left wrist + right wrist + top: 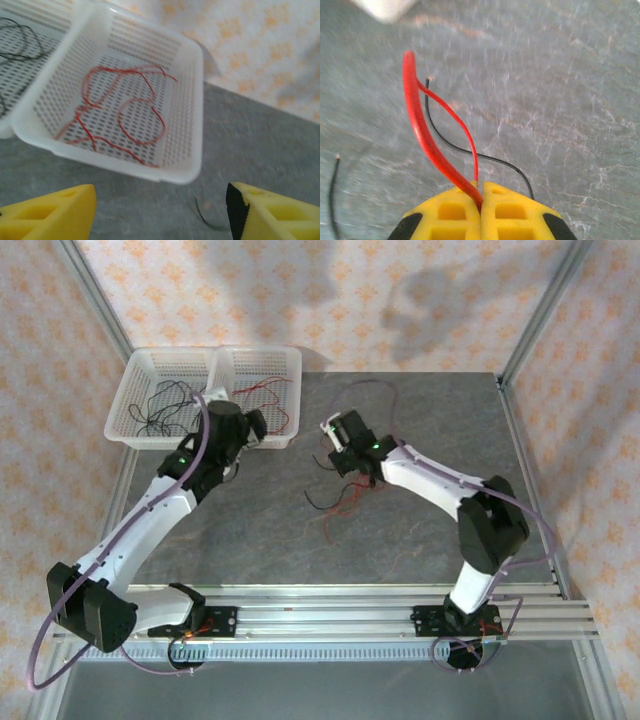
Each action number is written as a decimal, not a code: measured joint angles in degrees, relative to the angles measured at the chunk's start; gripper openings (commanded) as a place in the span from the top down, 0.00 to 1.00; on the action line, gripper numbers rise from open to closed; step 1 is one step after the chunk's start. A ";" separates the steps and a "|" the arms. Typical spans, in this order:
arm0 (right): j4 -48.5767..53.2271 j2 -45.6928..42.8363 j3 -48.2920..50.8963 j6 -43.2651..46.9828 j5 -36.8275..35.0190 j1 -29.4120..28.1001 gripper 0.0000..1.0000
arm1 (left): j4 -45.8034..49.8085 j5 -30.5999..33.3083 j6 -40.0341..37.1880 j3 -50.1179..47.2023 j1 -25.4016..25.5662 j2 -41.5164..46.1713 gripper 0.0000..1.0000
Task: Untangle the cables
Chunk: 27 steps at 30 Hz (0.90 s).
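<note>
Yellow fingertips of the right gripper [481, 200] meet with no gap between them, clenched on a red wire [417, 120] that rises from the seam in a tall loop. Note the black wire [450, 145] that crosses behind the loop and drops behind the right-hand finger; you cannot tell whether it is also pinched.

Check the surface: the table [420, 420] is grey, stone-patterned and flat. A metal rail [330, 610] runs along its near edge and carries both arm bases. Metal frame posts [95, 300] stand at the corners, and pale walls [330, 290] with a repeated orange motif enclose the cell.

Locate the remaining cables. A loose tangle [340, 502] of red and black strands lies on the table just below the right gripper. Two white perforated baskets [292, 365] sit side by side at the far left: black wires [160, 410] lie in the left one, red wires [119, 119] in the right one.

The left gripper [161, 210] hangs released, fingers well apart, holding nothing, near the right basket's front wall. A short black strand [202, 217] lies on the table beside its right-hand finger. From above, the left wrist overlaps the baskets' near wall.
</note>
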<state>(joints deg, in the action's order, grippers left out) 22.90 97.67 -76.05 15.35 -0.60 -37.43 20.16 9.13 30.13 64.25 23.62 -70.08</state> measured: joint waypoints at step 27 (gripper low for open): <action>-20.87 -21.03 11.21 -52.15 35.10 11.54 1.00 | -34.91 -5.25 -13.40 -15.26 25.55 -9.11 0.31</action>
<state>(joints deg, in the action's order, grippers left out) 2.02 76.64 -64.84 -36.80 34.50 -25.89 -14.74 3.88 16.73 48.99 49.17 -79.20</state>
